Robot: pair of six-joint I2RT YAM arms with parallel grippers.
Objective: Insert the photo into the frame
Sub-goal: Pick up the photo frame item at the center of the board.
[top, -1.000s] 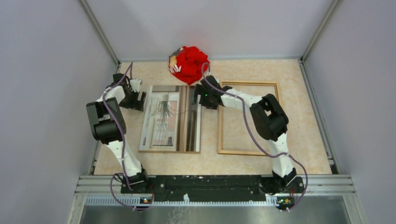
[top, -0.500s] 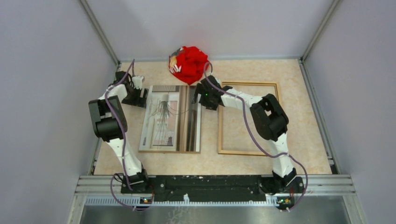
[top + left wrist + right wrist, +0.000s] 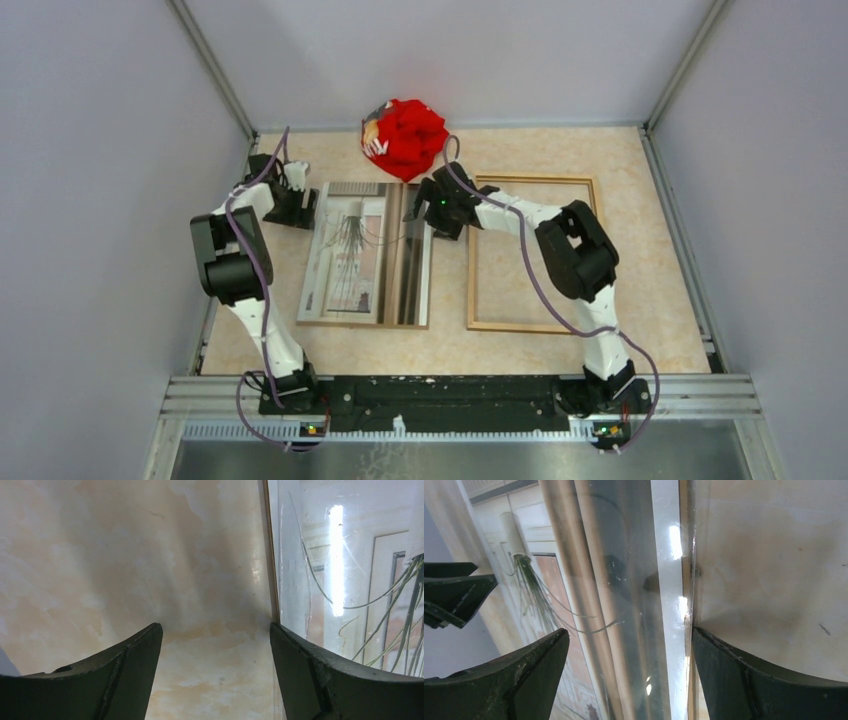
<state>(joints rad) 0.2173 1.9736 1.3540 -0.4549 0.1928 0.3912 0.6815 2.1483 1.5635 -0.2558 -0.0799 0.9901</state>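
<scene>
Top external showed the table with the frame lying flat just right of the right gripper, that arm crossing its far left corner. The photo lay face up between both grippers. The left gripper straddled the photo's far left edge, jaws apart. The right gripper straddled its far right edge, jaws likewise apart, gripping nothing. A red cloth sat just beyond the right gripper.
</scene>
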